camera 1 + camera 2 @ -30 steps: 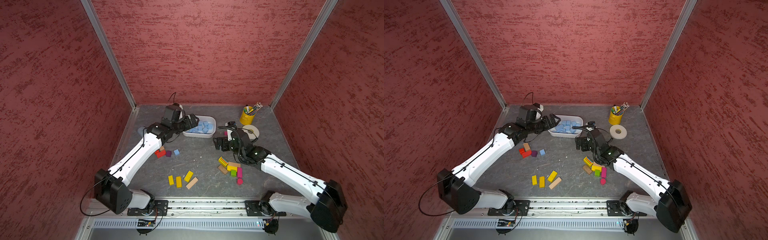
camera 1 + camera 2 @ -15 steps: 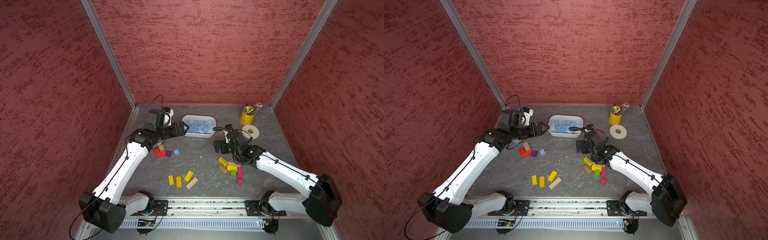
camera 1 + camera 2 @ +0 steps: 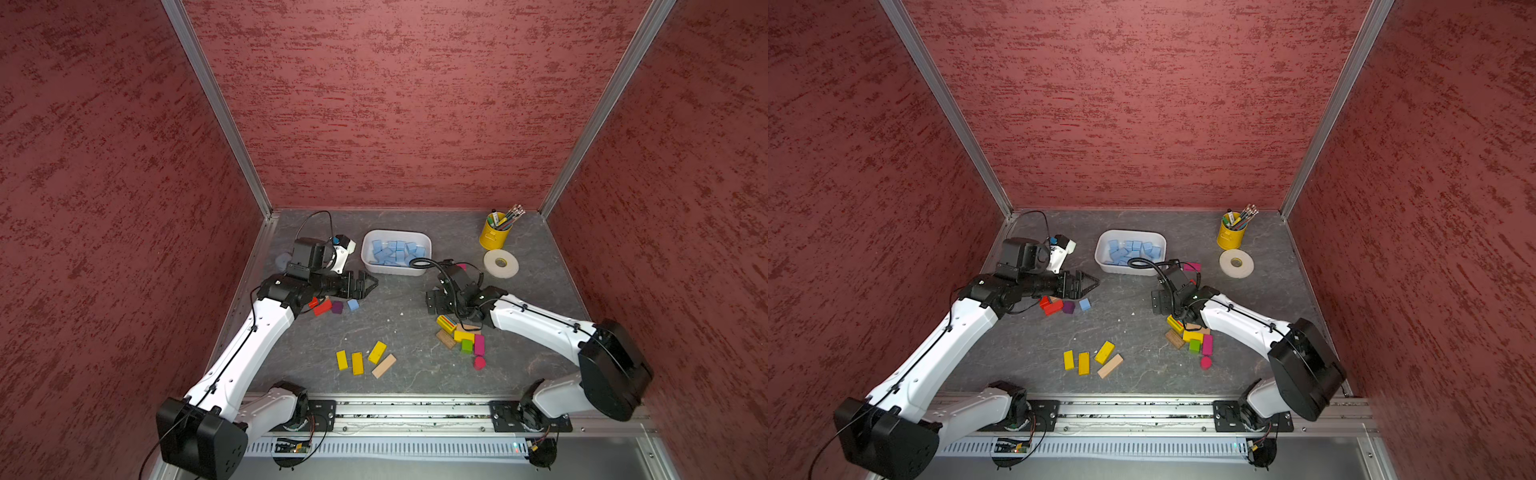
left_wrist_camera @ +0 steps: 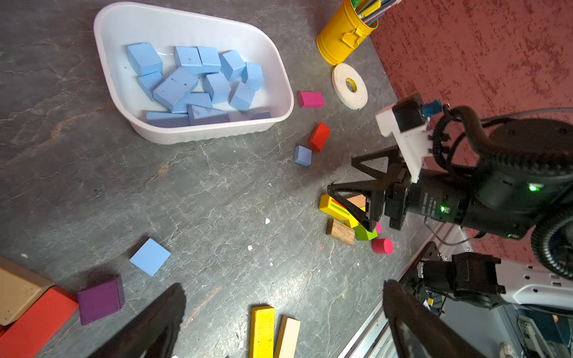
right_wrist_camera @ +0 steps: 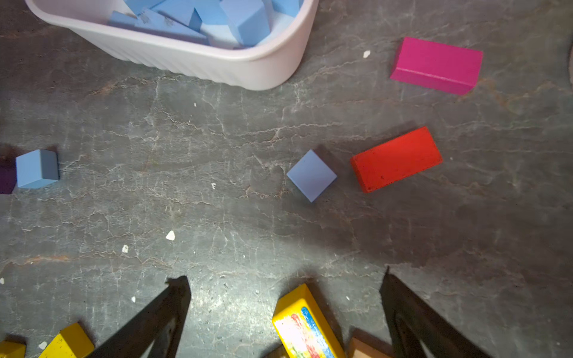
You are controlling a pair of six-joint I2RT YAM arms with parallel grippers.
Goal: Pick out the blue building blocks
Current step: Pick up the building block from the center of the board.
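One blue cube (image 4: 303, 155), unseen from above.

One white tray (image 4: 201, 133) holds a heap of blue building blocks (image 4: 175, 88); I count about thirteen, though some are half buried. Two more blue cubes (image 4: 150, 256) lie loose on the counter (image 3: 395, 299).

There are five yellow blocks (image 3: 357, 363), one of them with a printed pattern. There are four plain wood blocks (image 3: 383, 365) and two magenta bricks (image 4: 311, 99). Two red bricks (image 4: 319, 137) are plain to see, and a possible third is mostly hidden.

There is one each of a green block (image 3: 467, 345), a purple block (image 4: 99, 299), a pinkish-red cylinder (image 3: 479, 363), a yellow cup (image 3: 492, 237) and a tape roll (image 3: 490, 266). The pencils (image 3: 513, 214) in the cup are bunched too tightly to count.
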